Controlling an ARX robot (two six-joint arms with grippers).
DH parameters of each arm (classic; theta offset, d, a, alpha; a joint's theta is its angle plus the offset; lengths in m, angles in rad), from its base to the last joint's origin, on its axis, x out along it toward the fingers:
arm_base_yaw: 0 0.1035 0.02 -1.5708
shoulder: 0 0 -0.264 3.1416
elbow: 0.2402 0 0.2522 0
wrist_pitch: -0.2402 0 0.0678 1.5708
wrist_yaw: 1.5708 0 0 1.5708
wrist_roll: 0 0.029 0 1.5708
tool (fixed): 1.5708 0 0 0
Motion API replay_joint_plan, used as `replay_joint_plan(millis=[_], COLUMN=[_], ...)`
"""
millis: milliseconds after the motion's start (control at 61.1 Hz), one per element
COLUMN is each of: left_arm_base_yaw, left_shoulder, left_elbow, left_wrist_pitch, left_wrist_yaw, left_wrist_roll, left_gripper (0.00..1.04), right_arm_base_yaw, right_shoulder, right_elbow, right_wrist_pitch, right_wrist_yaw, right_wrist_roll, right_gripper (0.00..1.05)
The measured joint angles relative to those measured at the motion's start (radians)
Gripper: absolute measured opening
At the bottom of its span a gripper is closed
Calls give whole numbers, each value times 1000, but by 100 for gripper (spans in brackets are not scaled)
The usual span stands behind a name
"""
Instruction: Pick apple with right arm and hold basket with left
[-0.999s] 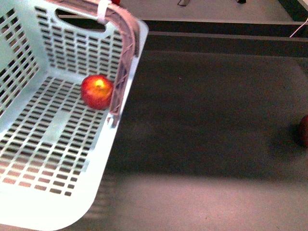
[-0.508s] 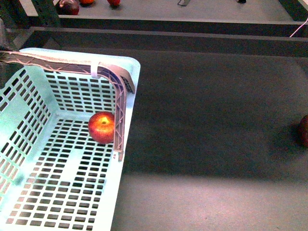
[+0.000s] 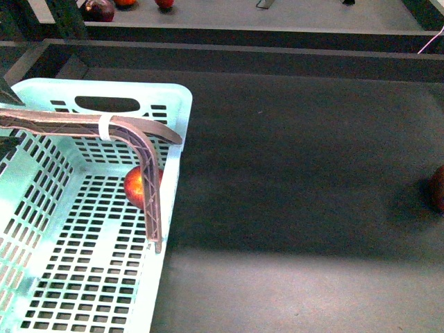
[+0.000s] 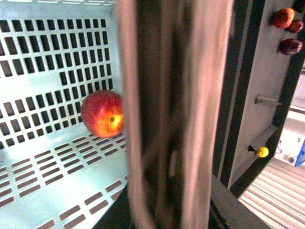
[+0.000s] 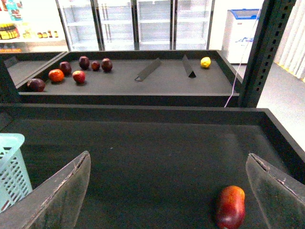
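Change since earlier frames: basket [image 3: 41,104] has dropped from a raised, tilted pose to sit level and lower in the front view; the apple [image 3: 139,187] has stayed at the near-wall corner of the floor.
Apple location: inside the basket, on the slotted floor, close against the wall that the left gripper [image 3: 154,208] straddles.
Left gripper state: a latticed finger with a white band [image 3: 105,127] hangs over the basket rim and down the wall; the grip looks closed on that wall, but the opposing finger is not clearly seen, so the closure is a judgement.
Right gripper state: fingers [image 5: 62,191] stand wide apart, holding nothing, above the dark shelf [image 5: 157,157].
Step in hand: steady the basket; the judged good practice is to keep the wall pinched squarely and the crate level so the apple does not roll.
Risk: a one-sided hold may let the crate twist.
Right wrist view: a second red fruit [image 5: 230,206] lying on the shelf between the open fingers, and a rear shelf with dark and red fruit [image 5: 84,62] and a yellow one [image 5: 205,62].
Left wrist view only: the apple's [image 4: 102,113] stem hollow and yellow-orange patch; the finger itself is blurred.
Front view only: the whole line of the finger across the basket rim.
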State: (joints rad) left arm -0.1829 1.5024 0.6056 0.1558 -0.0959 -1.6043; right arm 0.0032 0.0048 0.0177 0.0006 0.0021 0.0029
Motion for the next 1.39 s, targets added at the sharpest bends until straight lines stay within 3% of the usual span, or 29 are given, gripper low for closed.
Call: replay_joint_plan(millis=[180,344,508,721,770,802,835,868,933,1048,1212,1392], left_arm_base_yaw=[-62,-165,-256,-262,-251,-234,-220,-195,-153,-86,-19,45], left_shoulder=[-121,-290,-410,-412,-423,-439,-454,-483,-542,-642,-746,-870], left_elbow=[-19,-24,-28,-31,-113,-201,-254,-330,-391,-446,-502,-543], left_wrist_pitch=[-85,-258,-357,-359,-116,106,225,397,546,547,486,405], left_wrist_yaw=[-80,-216,-337,-348,-326,-297,-284,-261,-227,-163,-94,-37], left_wrist_roll=[-61,-148,-201,-205,-25,212,327,586,977,1403,1550,1584], left_gripper=[71,99,98,98,90,82,78,70,57,34,5,3], right_arm_base_yaw=[0,0,0,0,0,0,0,0,0,0,0,0], right_shoulder=[0,0,0,0,0,0,0,0,0,0,0,0], right_elbow=[0,0,0,0,0,0,0,0,0,0,0,0], right_wrist_pitch=[0,0,0,0,0,0,0,0,0,0,0,0], right_wrist_yaw=[0,0,0,0,0,0,0,0,0,0,0,0], right_wrist_roll=[0,0,0,0,0,0,0,0,0,0,0,0], right_gripper=[96,96,96,96,96,96,96,96,96,96,96,96])
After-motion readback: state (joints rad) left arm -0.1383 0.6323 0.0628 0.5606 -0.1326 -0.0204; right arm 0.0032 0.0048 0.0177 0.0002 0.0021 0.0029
